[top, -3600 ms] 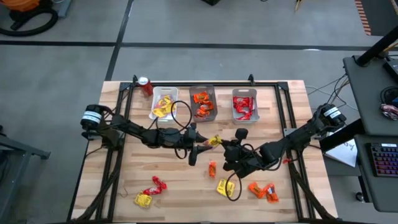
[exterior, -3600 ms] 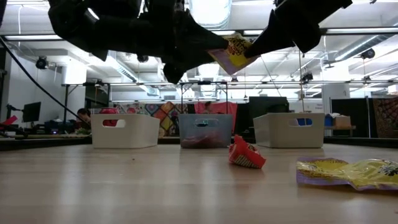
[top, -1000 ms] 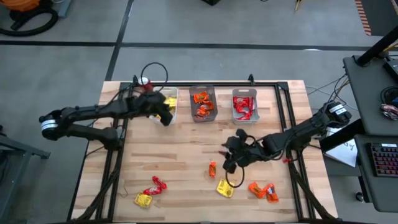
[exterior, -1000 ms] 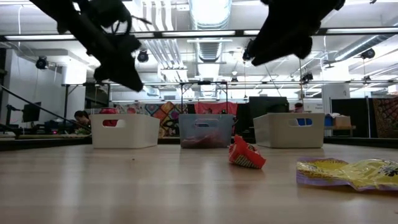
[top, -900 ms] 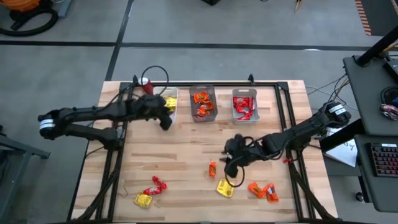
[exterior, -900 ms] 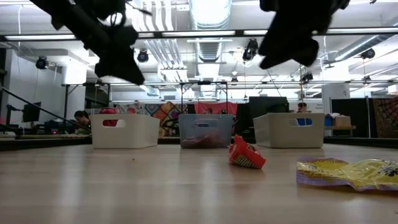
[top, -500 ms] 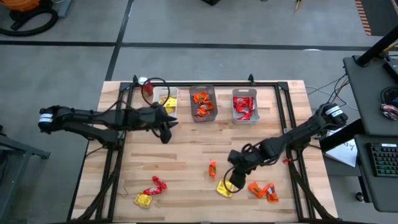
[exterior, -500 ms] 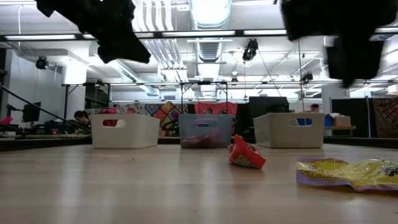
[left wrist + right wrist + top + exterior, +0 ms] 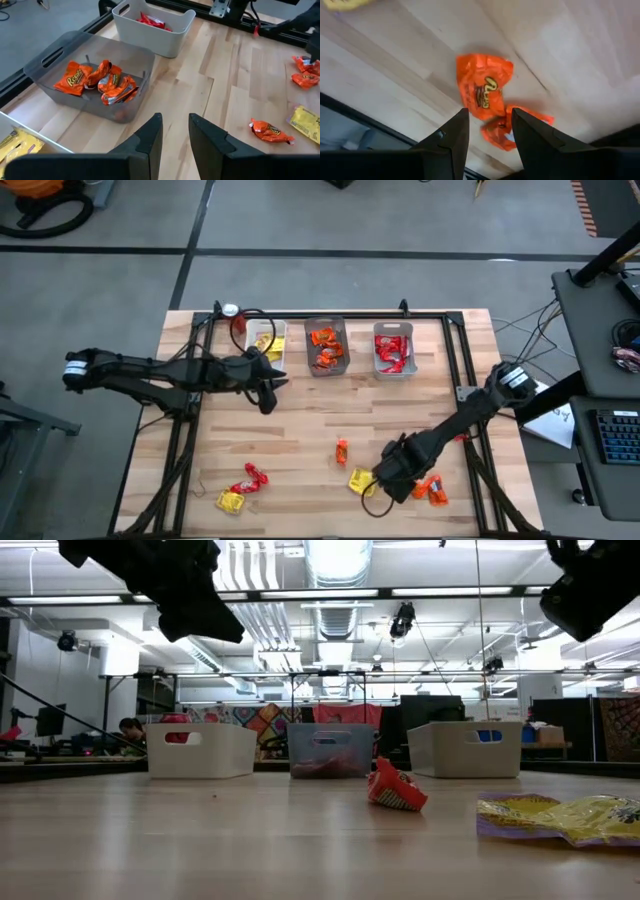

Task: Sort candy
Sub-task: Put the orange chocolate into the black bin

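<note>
Near the table's front edge, your right gripper (image 9: 396, 477) hovers with fingers spread and empty over two crinkled orange candy packets (image 9: 485, 92) lying on the pale wooden table (image 9: 300, 430). Your left gripper (image 9: 266, 388), fingers slightly parted and empty, hangs just before the white plastic bin (image 9: 60, 55) of yellow candy.

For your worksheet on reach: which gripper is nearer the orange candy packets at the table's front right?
The right gripper hangs right beside the orange candy packets. The left gripper is far off, near the yellow bin.
</note>
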Controlling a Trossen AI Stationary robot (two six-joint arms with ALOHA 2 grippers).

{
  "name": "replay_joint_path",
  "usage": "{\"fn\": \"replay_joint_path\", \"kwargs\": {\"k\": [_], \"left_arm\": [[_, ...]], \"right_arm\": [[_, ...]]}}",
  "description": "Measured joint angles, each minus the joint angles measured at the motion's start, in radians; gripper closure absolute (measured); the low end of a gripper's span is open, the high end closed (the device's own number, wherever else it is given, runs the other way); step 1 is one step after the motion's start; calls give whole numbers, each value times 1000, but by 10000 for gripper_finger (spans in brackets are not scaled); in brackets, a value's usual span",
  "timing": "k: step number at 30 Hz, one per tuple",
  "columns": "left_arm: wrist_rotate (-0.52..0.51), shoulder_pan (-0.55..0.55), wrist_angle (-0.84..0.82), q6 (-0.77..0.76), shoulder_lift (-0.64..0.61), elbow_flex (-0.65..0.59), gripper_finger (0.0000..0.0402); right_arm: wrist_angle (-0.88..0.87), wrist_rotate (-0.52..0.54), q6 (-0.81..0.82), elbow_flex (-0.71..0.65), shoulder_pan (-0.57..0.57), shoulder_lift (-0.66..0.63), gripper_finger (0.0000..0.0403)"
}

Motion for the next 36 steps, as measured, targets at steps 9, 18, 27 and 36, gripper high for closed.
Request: {"fn": "replay_joint_path", "kwargs": {"k": [9, 18, 27, 36], "left_arm": [[0, 0, -1, 0, 9, 0, 322], [0, 0, -5, 0, 9, -1, 322], [1, 0, -23, 1, 9, -1, 322], [1, 0, -29, 1, 9, -1, 322]], "right_arm": [[23, -5, -40, 49, 11, 89, 212], [34, 25, -111, 34, 11, 134, 195], [90, 80, -144, -19, -7, 141, 212], [99, 134, -126, -46, -9, 139, 266]]}}
